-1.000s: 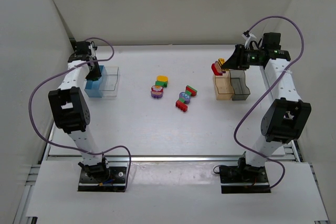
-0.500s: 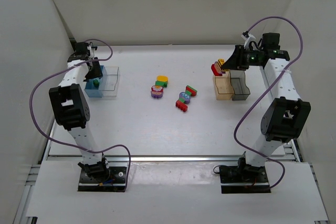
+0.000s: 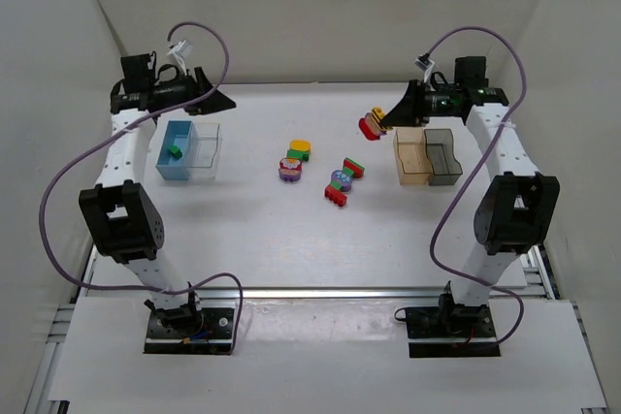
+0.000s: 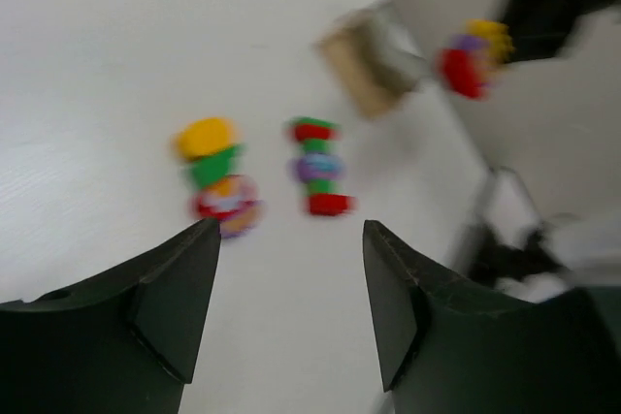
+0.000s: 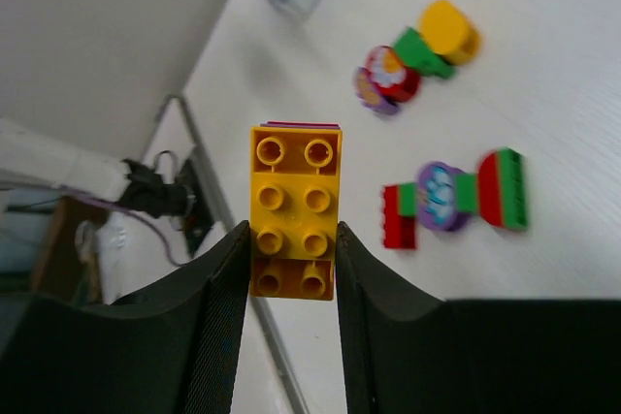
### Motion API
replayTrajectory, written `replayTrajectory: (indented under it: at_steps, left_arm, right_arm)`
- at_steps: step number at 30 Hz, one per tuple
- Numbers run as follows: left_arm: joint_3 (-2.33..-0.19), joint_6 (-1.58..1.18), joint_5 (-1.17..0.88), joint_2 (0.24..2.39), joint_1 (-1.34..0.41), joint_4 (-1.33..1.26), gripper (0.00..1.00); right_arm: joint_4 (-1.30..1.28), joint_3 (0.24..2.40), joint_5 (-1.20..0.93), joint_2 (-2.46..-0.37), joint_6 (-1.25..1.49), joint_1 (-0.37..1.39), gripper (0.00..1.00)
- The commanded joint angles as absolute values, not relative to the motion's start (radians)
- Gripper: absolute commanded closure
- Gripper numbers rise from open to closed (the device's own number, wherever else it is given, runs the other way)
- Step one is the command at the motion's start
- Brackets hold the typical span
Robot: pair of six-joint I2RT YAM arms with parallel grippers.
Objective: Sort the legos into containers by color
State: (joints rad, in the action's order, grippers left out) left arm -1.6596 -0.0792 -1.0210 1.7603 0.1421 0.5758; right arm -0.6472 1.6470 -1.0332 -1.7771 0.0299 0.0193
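the left gripper [image 4: 291,232] is held raised over the far left of the table [image 3: 252,230], its fingers spread apart with nothing between them. a green brick [image 3: 175,151] is seen lying in the blue bin [image 3: 175,174], below that gripper, and the clear bin [image 3: 207,176] is set against the blue one. the right gripper [image 3: 386,119] is closed on a stack of bricks [image 5: 294,210], whose yellow face is turned to the wrist camera, just left of the orange bin [image 3: 412,176] and the grey bin [image 3: 446,176]. a yellow-topped row [image 3: 294,160] and a red-ended row [image 3: 342,181] are seen lying mid-table, well apart from both grippers.
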Motion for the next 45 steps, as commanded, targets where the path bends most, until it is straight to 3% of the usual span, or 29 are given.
replayTrajectory:
  at_steps: [1, 2, 4, 14, 38, 41, 45]
  left_arm:
    - [-1.551, -0.531, -1.564, 1.767, 0.077, 0.254, 0.29]
    - [-1.467, -0.626, -1.58, 1.763, 0.043, 0.041, 0.29]
    - [-1.415, -0.74, -1.589, 1.743, 0.014, -0.139, 0.29]
    - [-1.459, -0.706, -1.557, 1.784, -0.126, -0.181, 0.28]
    - [-1.491, -0.876, -1.529, 1.882, -0.241, -0.422, 0.29]
    - [-1.493, -0.899, -1.523, 1.888, -0.241, -0.448, 0.36]
    - [-1.489, -0.902, -1.526, 1.887, -0.241, -0.449, 0.57]
  right_arm:
    - [-0.447, 1.684, -1.286, -1.818, 0.227, 0.072, 1.0]
    - [-0.41, 1.684, -1.308, -1.825, 0.308, 0.087, 1.0]
    - [-0.339, 1.704, -1.351, -1.858, 0.36, 0.13, 1.0]
    - [-0.201, 1.812, -1.443, -1.954, 0.529, 0.29, 1.0]
    - [-0.021, 1.882, -1.439, -2.054, 0.658, 0.36, 1.0]
    - [-0.026, 1.87, -1.436, -2.051, 0.652, 0.367, 1.0]
    - [-0.035, 1.87, -1.425, -2.051, 0.641, 0.367, 1.0]
